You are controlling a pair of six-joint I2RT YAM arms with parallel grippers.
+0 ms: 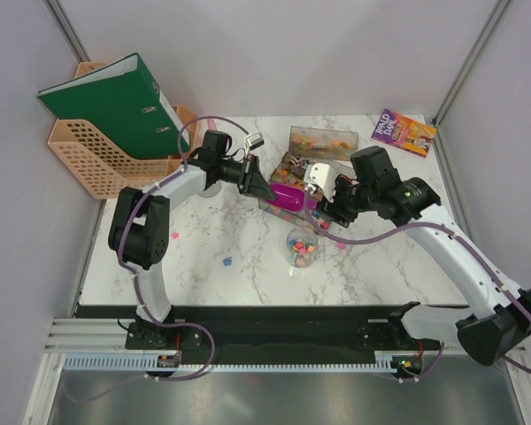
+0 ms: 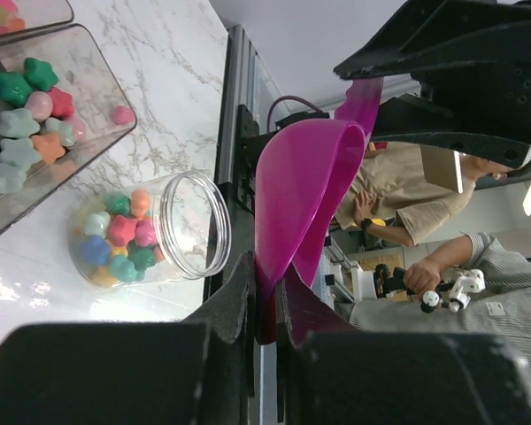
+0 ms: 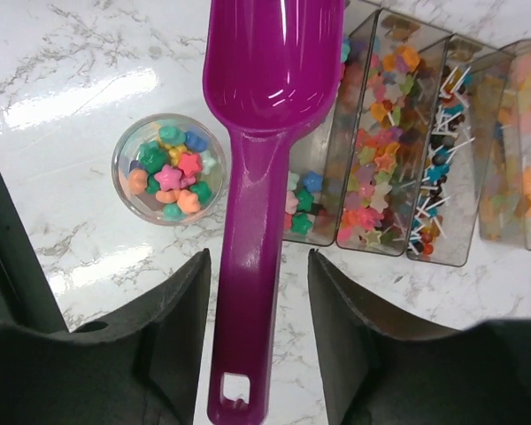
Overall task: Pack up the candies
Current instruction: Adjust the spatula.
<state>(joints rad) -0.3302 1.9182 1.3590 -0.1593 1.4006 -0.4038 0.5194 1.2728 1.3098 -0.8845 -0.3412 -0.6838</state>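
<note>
purple scoop [image 3: 270, 80] sits empty, left tool [image 2: 267, 292] pinching its lip, right tool [image 3: 258, 266] spread around the handle; jar [image 3: 117, 164] part-filled with candies [image 3: 170, 177], trays [image 3: 329, 190] hold plenty more.

Star-shaped candies [image 3: 170, 177] (many colours) lie in the jar [image 3: 117, 168] and trays [image 3: 372, 35].
</note>
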